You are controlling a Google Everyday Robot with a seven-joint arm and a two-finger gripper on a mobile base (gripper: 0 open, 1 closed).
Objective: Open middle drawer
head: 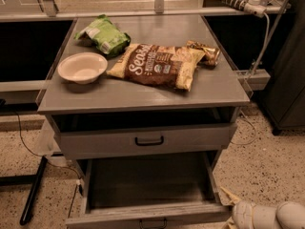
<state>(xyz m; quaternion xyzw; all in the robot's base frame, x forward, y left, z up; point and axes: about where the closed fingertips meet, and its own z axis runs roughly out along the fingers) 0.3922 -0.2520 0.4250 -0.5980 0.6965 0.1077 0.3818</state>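
Camera view: grey flat-fronted middle drawer with small black bar handle (145, 185) stands pulled far out beneath upper grey drawer (190, 140). Pale pincer (230, 202) low right, just beside drawer's front corner; apart or together, cannot tell. Opening looks done; only retreat left.

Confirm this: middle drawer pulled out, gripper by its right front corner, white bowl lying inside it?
No. The camera view shows the white bowl on the cabinet top, not inside the middle drawer. That drawer is pulled out, with the gripper by its right front corner.
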